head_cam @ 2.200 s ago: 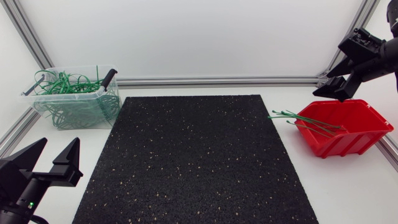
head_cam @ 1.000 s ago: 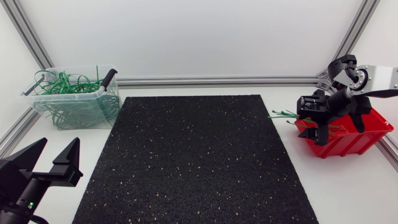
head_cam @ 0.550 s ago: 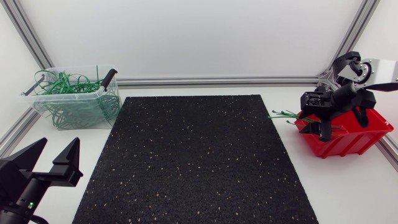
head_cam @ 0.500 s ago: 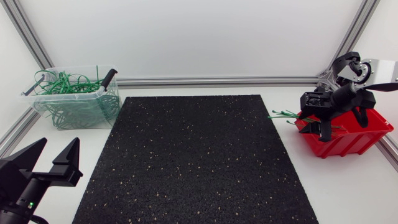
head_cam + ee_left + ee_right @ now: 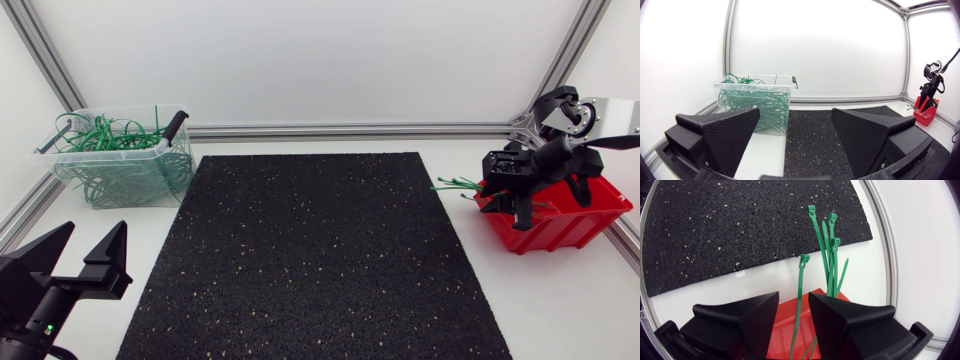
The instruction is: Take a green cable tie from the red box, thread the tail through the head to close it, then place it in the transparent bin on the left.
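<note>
My right jaws stand open over the red box (image 5: 785,330), one green cable tie (image 5: 800,280) running lengthwise through their gap, head pointing toward the mat.

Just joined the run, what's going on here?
The right gripper is down at the red box, one green cable tie between its open fingers, not clamped. The left gripper sits open at the near left corner. The clear bin holds a heap of ties.

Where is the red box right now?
In the head view the red box sits at the far right, beside the black mat and under the right gripper, with green cable ties poking out toward the mat.
</note>
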Robot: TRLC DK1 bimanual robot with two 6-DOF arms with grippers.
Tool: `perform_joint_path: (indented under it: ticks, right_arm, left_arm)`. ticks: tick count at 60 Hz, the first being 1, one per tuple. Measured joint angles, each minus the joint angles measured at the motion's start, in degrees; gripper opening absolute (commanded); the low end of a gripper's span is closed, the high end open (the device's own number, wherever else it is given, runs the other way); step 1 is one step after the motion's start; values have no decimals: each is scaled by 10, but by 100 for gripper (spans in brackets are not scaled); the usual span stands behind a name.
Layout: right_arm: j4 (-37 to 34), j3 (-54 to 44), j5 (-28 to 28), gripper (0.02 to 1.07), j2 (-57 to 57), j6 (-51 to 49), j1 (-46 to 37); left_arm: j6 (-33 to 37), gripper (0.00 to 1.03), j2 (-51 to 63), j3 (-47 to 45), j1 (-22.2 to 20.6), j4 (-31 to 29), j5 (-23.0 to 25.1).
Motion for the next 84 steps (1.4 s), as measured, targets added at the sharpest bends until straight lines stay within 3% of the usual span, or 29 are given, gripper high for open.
perform_joint_path:
  ticks: [40,53,84]
  right_arm:
    - [130,-87,5,21,-13,-2,8]
    - [167,-118,7,21,-64,-2,12]
    - [174,-132,20,18,-87,-1,23]
  left_arm:
    - [0,100,0,0,0,0,0]
    - [0,100,0,0,0,0,0]
    - [0,100,0,0,0,0,0]
